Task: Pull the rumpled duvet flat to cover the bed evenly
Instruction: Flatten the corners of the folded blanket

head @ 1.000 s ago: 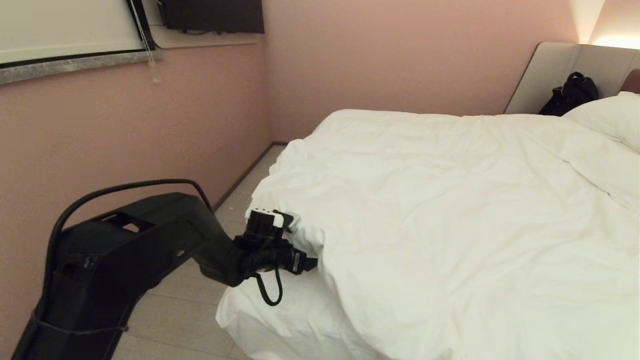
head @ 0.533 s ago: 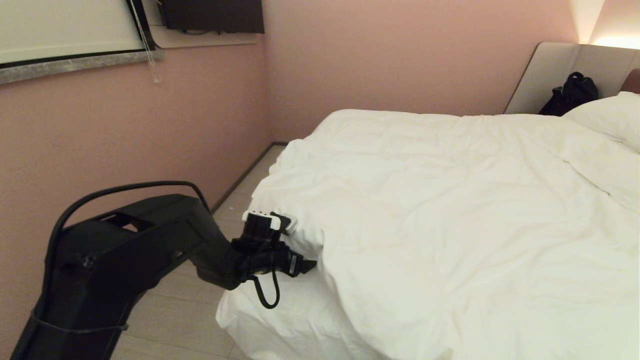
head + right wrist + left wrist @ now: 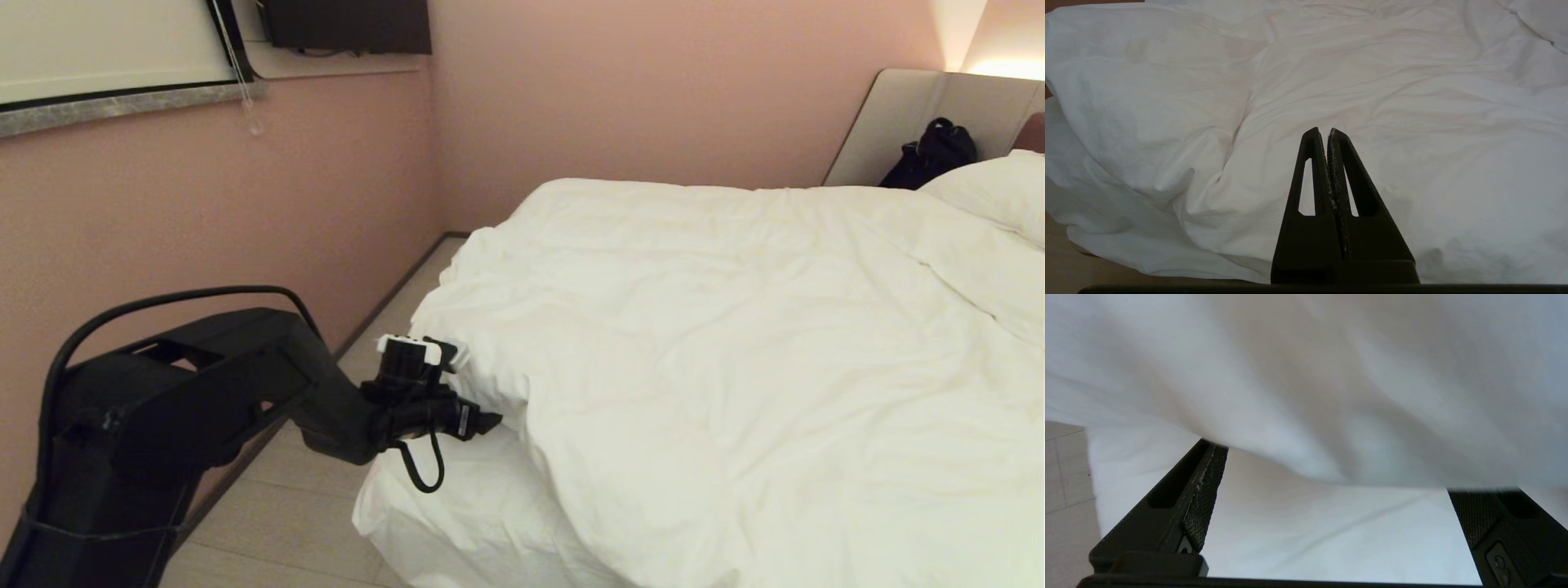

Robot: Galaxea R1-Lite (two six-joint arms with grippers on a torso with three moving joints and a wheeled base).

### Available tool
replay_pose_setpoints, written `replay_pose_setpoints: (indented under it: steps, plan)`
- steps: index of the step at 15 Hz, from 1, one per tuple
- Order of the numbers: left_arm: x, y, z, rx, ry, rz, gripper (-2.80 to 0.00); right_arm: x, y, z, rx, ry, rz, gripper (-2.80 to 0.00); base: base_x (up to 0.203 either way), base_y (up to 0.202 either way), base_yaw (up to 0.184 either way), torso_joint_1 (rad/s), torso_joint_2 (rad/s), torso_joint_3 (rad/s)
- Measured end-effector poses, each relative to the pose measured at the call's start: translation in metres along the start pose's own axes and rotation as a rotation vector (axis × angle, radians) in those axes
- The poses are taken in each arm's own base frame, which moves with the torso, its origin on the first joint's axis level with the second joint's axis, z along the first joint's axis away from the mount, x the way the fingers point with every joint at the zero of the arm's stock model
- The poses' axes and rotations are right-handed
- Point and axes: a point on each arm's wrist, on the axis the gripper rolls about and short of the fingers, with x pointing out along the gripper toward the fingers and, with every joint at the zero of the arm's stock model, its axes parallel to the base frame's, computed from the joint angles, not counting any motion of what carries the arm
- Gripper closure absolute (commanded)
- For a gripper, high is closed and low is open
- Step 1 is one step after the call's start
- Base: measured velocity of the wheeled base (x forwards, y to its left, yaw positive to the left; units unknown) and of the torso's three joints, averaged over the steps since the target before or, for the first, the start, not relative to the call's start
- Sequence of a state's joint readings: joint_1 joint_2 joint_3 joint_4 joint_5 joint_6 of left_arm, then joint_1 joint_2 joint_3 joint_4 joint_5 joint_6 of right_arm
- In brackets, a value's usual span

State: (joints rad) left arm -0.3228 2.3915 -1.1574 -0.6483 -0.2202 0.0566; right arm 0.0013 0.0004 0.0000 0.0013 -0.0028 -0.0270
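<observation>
The white puffy duvet (image 3: 735,327) lies wrinkled over most of the bed (image 3: 906,122). At the near left corner it stops short and bare sheet (image 3: 457,506) shows. My left gripper (image 3: 490,422) sits at that corner, level with the duvet's edge. In the left wrist view the left gripper (image 3: 1335,473) is open wide, its fingers (image 3: 1196,498) apart over the sheet (image 3: 1331,535). The duvet's edge (image 3: 1331,396) hangs over their tips and nothing is clamped. My right gripper (image 3: 1327,131) is shut and empty, hovering over the duvet (image 3: 1412,102).
A pink wall (image 3: 204,212) runs close along the bed's left side, leaving a narrow strip of floor (image 3: 302,514). A white pillow (image 3: 996,192) and a black bag (image 3: 931,155) are at the headboard end.
My left arm has drawn back a little to the left, away from the duvet's edge, with its gripper still open. The duvet has not shifted.
</observation>
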Motion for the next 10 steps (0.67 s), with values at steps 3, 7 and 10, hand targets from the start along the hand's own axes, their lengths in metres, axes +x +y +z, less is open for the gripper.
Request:
replay_pose_setpoints:
  steps: [3, 7, 10]
  plan:
    - [-0.002, 0.008, 0.004, -0.027, -0.013, 0.053, -2.80, 0.000, 0.000, 0.000, 0.000, 0.000, 0.000, 0.00, 0.000, 0.000, 0.000, 0.000, 0.00, 0.000]
    - [-0.016, 0.029, 0.018, -0.118, -0.057, 0.219, -2.80, 0.000, 0.000, 0.000, 0.000, 0.000, -0.001, 0.00, 0.000, 0.000, 0.000, 0.000, 0.00, 0.000]
    - [-0.039, 0.042, 0.027, -0.143, -0.071, 0.254, -2.80, 0.000, 0.000, 0.000, 0.000, 0.000, 0.000, 0.00, 0.000, 0.000, 0.000, 0.000, 0.00, 0.000]
